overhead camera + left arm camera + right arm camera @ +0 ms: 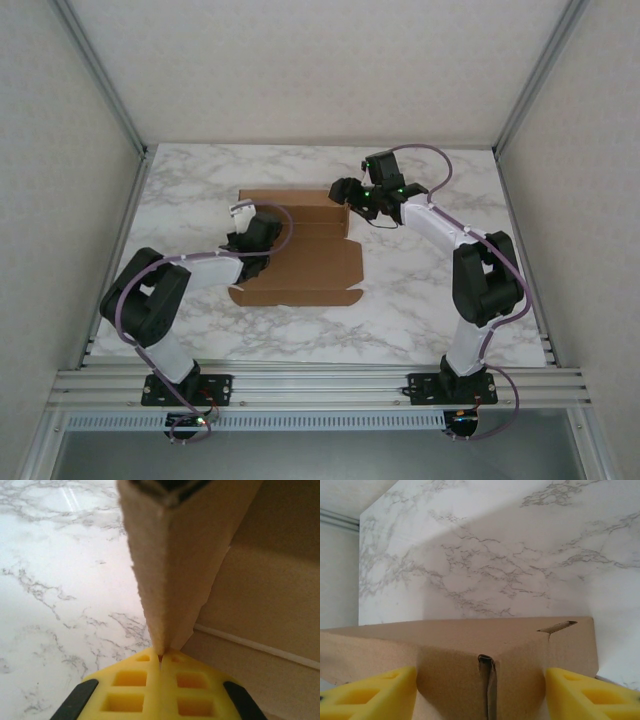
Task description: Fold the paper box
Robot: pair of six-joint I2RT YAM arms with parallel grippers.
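Paper box (300, 262) sits mid-worktop (430, 300) between the two arms. It's partly formed: the front panel looks flat, while the rear section looks raised.

Left claw (160, 661): pads pressed together, pinching the edge of the doubled-over side wall (170, 570) on the box's left side. My read is that it's acting as a clamp. It holds the wall upright and pins the box so it doesn't skate on the marble while the other arm works.

Right claw (480, 675): spread wide, one pad on each side of the far-right corner (489, 666), holding nothing. The folded seam sits dead centre between the pads, which looks like lining up to squeeze or press that corner square.

A small slit (558, 626) is visible in the panel near that corner, probably a tab slot. Can't tell whether anything is locked into it.

Judgement: mid-task, walls going up, lid not closed. Risk is thin card, so the clamped wall may buckle if the right side pushes too hard.
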